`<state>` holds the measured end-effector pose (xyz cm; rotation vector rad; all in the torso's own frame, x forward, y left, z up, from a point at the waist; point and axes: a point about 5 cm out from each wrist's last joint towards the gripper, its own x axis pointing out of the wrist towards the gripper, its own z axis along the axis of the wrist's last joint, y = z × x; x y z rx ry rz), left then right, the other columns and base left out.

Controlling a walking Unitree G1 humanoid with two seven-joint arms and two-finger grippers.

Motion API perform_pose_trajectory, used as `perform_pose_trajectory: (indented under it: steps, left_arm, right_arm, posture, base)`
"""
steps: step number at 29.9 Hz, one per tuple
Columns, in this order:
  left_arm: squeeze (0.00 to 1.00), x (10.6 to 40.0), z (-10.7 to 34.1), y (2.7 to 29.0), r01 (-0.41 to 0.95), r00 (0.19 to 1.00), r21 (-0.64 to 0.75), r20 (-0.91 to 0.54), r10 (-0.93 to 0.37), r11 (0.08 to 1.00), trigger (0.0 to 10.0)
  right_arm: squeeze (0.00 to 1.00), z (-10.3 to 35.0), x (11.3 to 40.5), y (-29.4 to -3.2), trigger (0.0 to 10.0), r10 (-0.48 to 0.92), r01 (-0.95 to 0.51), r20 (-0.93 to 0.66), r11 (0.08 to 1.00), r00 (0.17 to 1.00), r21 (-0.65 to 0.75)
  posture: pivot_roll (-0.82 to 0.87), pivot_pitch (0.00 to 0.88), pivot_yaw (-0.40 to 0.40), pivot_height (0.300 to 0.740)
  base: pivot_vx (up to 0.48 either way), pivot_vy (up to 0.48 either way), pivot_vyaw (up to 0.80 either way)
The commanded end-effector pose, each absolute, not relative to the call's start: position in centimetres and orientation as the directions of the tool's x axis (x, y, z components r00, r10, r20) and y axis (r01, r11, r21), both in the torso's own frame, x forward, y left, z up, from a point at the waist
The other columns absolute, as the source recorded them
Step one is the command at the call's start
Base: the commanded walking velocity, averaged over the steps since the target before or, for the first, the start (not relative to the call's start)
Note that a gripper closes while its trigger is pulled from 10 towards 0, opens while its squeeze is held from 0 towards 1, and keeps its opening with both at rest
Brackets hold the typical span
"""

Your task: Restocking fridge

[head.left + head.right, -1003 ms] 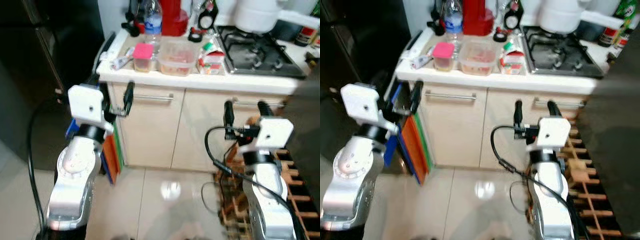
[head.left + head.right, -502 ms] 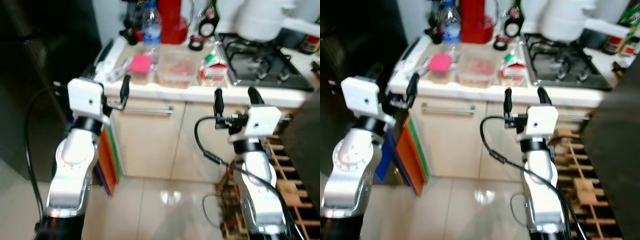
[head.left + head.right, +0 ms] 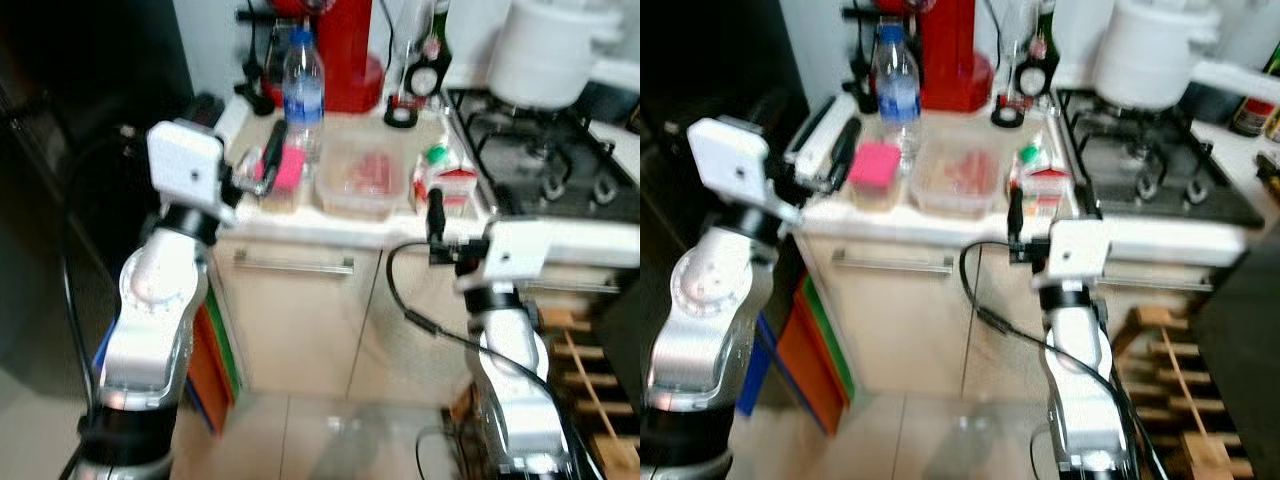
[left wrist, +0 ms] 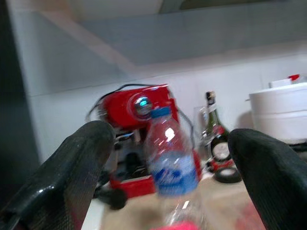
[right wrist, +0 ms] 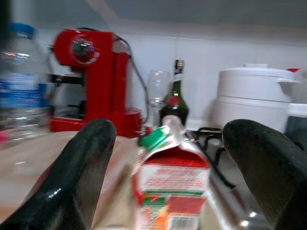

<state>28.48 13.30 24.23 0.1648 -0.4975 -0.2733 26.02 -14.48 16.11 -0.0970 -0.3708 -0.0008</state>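
Observation:
On the white counter stand a clear water bottle with a blue cap, a pink-lidded jar, a clear tub of food and a red-and-white carton. My left gripper is open at the counter's left corner, just short of the jar. The left wrist view looks between its fingers at the bottle. My right gripper is open at the counter's front edge, facing the carton. Neither holds anything.
The dark fridge stands to the left of the counter. A red coffee machine, a glass and a dark bottle line the back wall. A gas hob with a white pot is on the right. A wooden rack stands low right.
The camera has moved closer to the counter. The left gripper has risen a little, and both grippers stay open.

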Motion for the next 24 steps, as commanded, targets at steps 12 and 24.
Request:
perform_pose_trajectory:
  steps: [12,24]
  left_arm:
    - [0.0,29.1,25.2,13.4,0.223,0.905,0.107,0.347,-0.247,0.969,10.0]
    - [0.0,30.5,22.7,12.5,0.284,0.957,0.06,0.038,-0.287,0.957,10.0]
  right_arm:
    - [0.0,20.0,24.6,-14.4,10.0,0.034,0.022,0.473,0.993,0.88,-0.113]
    - [0.0,17.4,25.0,-15.4,10.0,-0.013,0.044,0.357,0.996,0.934,-0.081]
  posture:
    - [-0.06,0.006,0.013,0.74]
    - [-0.04,0.0,0.009,0.74]
  base:
    - [0.0,0.0,0.0]
    - [0.0,0.0,0.0]
